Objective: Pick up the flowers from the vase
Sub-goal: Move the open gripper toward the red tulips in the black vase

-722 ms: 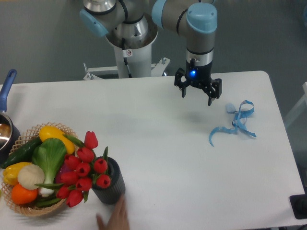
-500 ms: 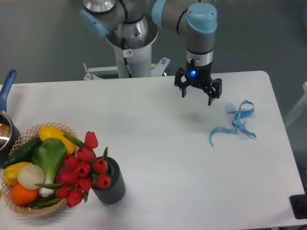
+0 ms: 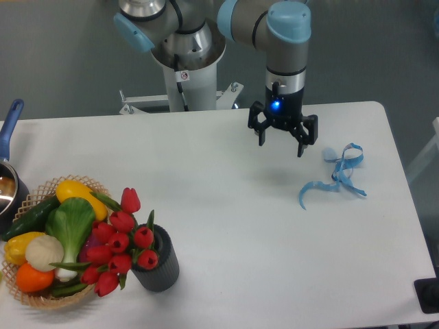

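Observation:
The flowers (image 3: 118,245), a bunch of red tulips with green stems, lean left out of the vase (image 3: 158,264), a short dark ribbed cylinder near the table's front left. The blooms overlap the edge of the basket beside it. My gripper (image 3: 281,145) hangs far off at the back centre-right, above the table, fingers spread and pointing down, open with nothing between them.
A woven basket (image 3: 36,199) of vegetables stands at the front left, touching the tulips. A pot with a blue handle (image 3: 10,123) sits at the left edge. A blue ribbon (image 3: 337,175) lies on the white table (image 3: 233,226) to the right of the gripper.
A hand at the front edge near the vase has left the view. My gripper has kept about the same height and stays open.

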Controlling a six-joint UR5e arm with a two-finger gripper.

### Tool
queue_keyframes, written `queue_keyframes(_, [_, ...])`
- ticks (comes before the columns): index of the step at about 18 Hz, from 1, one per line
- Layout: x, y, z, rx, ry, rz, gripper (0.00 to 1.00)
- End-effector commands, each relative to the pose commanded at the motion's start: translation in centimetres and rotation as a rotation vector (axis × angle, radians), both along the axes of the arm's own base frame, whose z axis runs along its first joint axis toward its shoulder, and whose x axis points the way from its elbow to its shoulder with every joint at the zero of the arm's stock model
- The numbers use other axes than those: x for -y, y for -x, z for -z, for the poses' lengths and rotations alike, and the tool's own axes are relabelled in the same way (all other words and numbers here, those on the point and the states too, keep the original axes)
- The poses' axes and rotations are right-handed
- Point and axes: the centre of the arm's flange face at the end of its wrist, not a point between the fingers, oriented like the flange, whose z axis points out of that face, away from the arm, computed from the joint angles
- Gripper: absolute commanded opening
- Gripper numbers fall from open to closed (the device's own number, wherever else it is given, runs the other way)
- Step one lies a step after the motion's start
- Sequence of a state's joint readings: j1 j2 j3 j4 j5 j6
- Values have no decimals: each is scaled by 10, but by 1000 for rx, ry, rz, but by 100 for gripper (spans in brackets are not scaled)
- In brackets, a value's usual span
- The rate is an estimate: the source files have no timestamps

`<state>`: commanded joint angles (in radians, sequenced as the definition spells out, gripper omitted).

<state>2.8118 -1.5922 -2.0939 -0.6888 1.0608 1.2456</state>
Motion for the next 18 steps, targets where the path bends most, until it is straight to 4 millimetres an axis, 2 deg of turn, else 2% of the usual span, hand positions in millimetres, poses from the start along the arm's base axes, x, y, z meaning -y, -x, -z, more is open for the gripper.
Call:
queue_keyframes(4, [-28, 0, 6, 131, -208, 73, 100])
queue_keyframes(6, [-58, 0, 2, 175, -269, 121, 100])
queue_keyframes(9, [-106, 3, 2, 244, -272, 129, 100])
queue_keyframes(12, [-146, -7, 5, 270, -282, 196, 100])
queue_keyframes(14, [-158, -14, 10, 304, -320, 237, 100])
queue_keyframes(18, [-173, -32, 5, 331, -391, 319, 100])
